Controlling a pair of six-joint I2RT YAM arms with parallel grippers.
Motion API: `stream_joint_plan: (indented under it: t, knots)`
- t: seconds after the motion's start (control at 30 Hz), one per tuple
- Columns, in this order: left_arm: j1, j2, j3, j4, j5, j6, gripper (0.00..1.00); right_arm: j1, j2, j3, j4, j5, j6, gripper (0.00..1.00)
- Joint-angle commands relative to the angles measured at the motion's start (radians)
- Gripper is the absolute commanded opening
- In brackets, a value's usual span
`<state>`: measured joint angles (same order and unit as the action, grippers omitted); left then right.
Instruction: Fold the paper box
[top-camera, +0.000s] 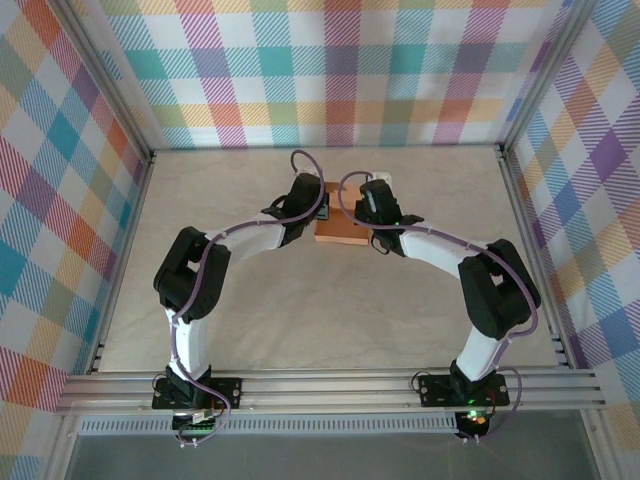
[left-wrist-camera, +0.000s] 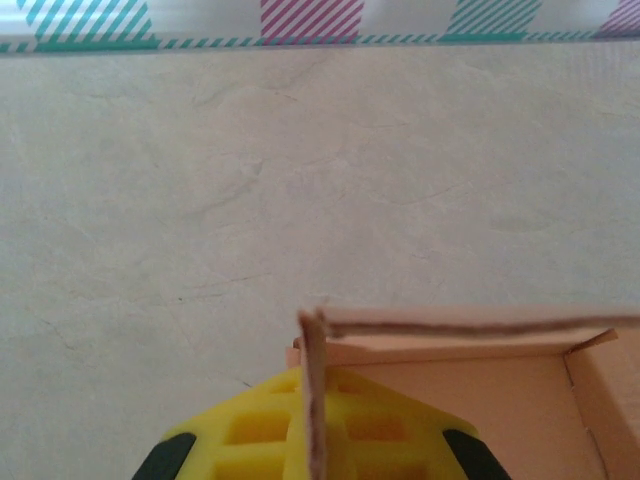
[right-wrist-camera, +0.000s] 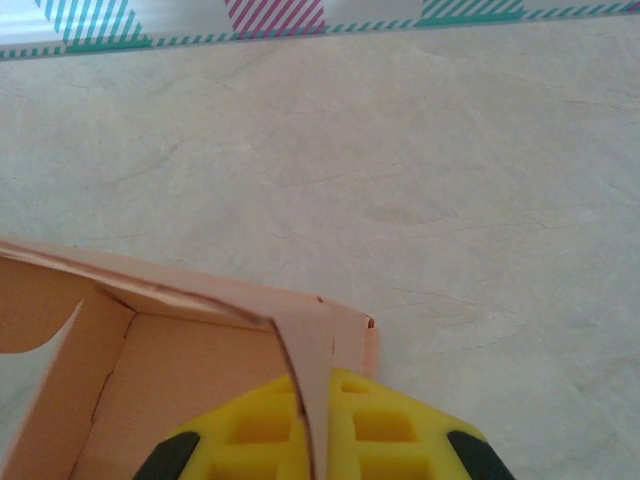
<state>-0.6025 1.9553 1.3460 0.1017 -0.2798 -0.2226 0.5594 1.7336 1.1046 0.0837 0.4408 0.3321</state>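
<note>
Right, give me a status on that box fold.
Done: the paper box has its walls standing around the base, so it reads as an open tray. In hand: the left gripper and right gripper are each shut on an upright wall. Left: a corner flap looks untucked, and nothing is closed over the top.

Counter (top-camera: 300, 320): pale beige, matte, faint marble-like veining. Walls (top-camera: 330, 70) on three sides, back plus left and right, all in pastel plaid: teal, pink, orange, yellow, purple on white. Aluminium posts (top-camera: 112, 75) at both back corners. Slotted aluminium rails (top-camera: 330, 385) along the near edge. Light is even and soft, shadows faint.
</note>
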Motion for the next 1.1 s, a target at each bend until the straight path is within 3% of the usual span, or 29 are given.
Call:
stream_joint_plan:
  t: [0.0, 0.67, 1.07]
  knots:
    - [-0.034, 0.012, 0.041, -0.016, 0.011, -0.071, 0.00, 0.021, 0.009, -0.016, 0.111, -0.068, -0.016, 0.00]
    - [-0.080, 0.021, -0.061, 0.075, -0.067, -0.059, 0.00, 0.022, -0.044, -0.156, 0.208, -0.057, 0.046, 0.00]
    - [-0.094, 0.026, -0.085, 0.079, -0.059, -0.090, 0.00, 0.019, -0.063, -0.092, 0.052, -0.043, 0.286, 0.00]
